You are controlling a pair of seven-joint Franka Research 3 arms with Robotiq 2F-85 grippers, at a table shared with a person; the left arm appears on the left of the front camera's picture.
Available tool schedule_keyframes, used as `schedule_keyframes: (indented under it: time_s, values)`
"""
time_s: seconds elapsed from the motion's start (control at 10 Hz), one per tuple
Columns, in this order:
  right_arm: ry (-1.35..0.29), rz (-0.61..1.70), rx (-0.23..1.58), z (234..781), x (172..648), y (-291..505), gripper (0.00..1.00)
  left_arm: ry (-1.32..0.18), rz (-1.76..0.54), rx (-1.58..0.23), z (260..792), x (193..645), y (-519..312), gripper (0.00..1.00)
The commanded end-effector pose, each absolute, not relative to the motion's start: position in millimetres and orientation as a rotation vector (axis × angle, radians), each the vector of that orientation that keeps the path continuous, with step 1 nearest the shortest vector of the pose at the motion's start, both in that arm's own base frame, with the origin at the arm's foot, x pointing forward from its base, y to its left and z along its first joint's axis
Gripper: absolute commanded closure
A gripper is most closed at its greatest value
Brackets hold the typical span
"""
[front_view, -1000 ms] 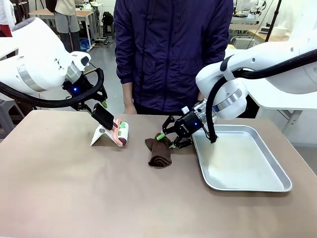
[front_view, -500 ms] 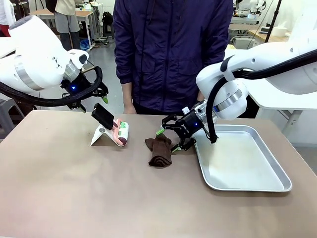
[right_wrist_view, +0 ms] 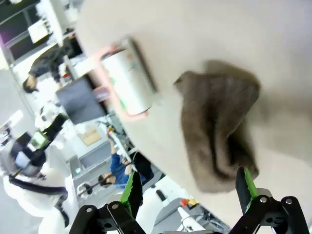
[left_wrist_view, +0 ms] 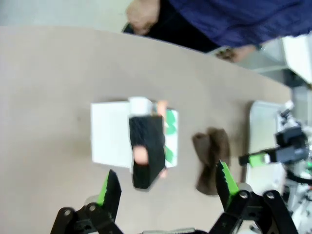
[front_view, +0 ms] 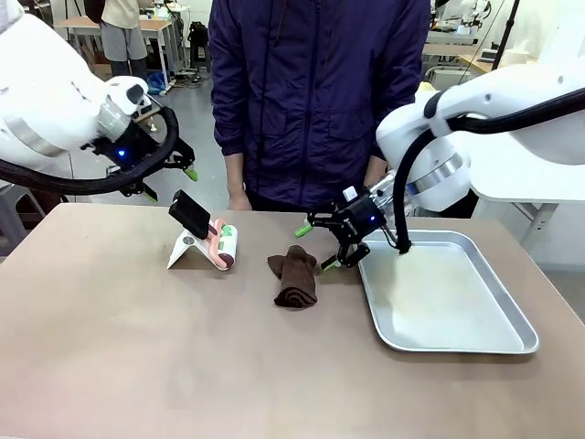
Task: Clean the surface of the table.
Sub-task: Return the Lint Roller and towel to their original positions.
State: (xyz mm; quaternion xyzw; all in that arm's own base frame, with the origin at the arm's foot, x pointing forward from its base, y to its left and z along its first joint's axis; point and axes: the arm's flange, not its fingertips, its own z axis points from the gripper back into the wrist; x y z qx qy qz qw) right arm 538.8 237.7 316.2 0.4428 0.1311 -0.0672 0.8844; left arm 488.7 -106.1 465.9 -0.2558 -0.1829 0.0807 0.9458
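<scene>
Front view: the matte taupe-brown counter (front_view: 137, 357) carries a folded dark brown cloth (front_view: 295, 279), a pink-handled lint roller on a white stand (front_view: 212, 242) and a silver metal tray (front_view: 443, 293). The right gripper (front_view: 322, 245), jaws spread and empty, has been lifted off the cloth since the earlier frame. The left gripper (front_view: 169, 169) has been raised.

Left wrist view: its jaws are spread above the roller (left_wrist_view: 146, 146).

Right wrist view: the cloth (right_wrist_view: 219, 122) lies below; a low re-approach could push it aside.
</scene>
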Motion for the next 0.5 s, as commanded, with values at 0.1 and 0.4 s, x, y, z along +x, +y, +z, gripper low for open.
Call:
schedule_keyframes:
  time_s: [0.1, 0.4]
  values:
    - [0.294, -0.008, 1.175, 358, 487, 184, 0.00, -0.299, 0.090, -0.791, 472, 407, -44, 0.00]
    - [0.297, 0.124, 1.425, 386, 433, 115, 0.00, -0.272, -0.053, -1.138, 454, 349, 22, 0.00]
